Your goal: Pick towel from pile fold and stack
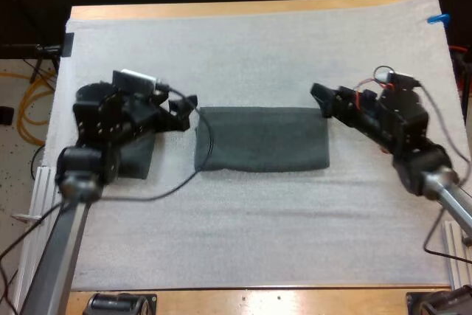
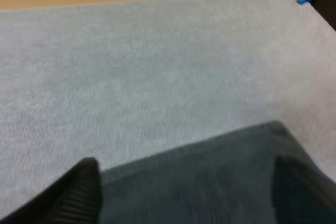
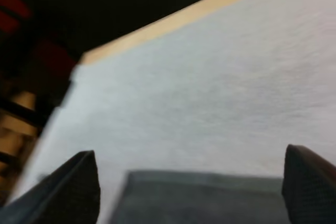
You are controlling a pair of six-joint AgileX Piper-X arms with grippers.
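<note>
Folded towel (image 1: 262, 138) lies flat between my grippers. Left gripper (image 1: 188, 108) at its far-left corner, right gripper (image 1: 320, 99) at far-right corner; both jaws spread, empty. Second towel (image 1: 136, 158) just left, possibly the stack. Pinch corners together, level.

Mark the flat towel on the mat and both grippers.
flat towel (image 1: 262, 138), high view, middle of its top face.
left gripper (image 1: 188, 111), high view, midway between its fingertips.
right gripper (image 1: 321, 101), high view, midway between its fingertips.
</note>
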